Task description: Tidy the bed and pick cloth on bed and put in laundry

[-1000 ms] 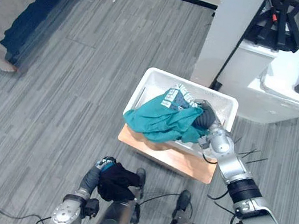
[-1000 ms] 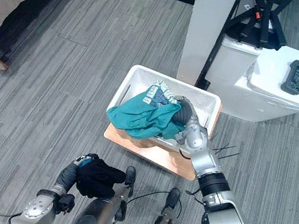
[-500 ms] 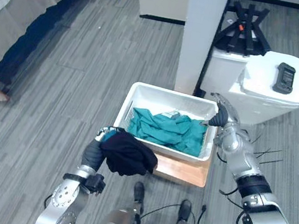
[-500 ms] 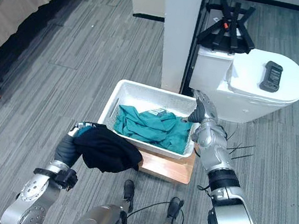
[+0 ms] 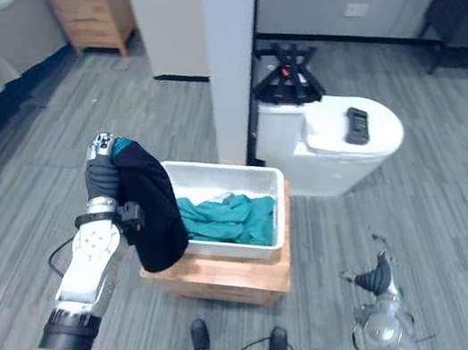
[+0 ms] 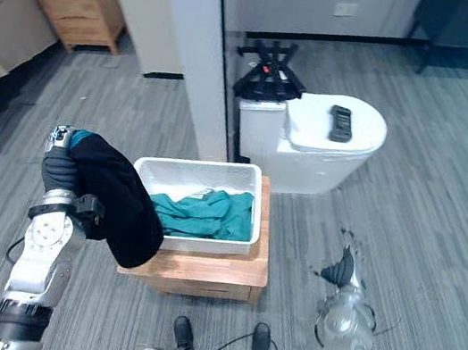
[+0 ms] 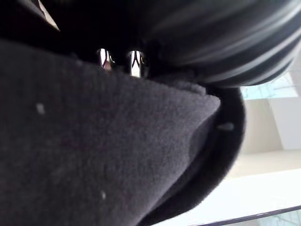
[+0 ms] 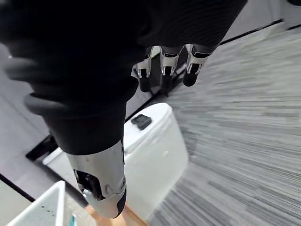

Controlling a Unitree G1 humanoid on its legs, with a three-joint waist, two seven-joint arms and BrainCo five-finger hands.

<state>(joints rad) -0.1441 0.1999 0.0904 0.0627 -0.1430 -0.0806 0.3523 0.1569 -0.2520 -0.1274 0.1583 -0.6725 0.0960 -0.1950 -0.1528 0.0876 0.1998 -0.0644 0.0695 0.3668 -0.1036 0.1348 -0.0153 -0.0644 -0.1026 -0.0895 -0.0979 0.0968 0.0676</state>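
Left eye view: left hand is raised just beside the white basket. The black cloth is draped over it and hangs down past the basket's near corner. The hand is clenched on the fabric. A teal cloth lies in the basket, which sits on a wooden stool. Right hand is low and well apart, relaxed and empty. The black cloth looks light, limp and likely to slide. Judging by that, it is best held by a bunched fold, not an edge.

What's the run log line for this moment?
left hand: holds black cloth beside basket | right hand: open, empty | basket: teal cloth inside
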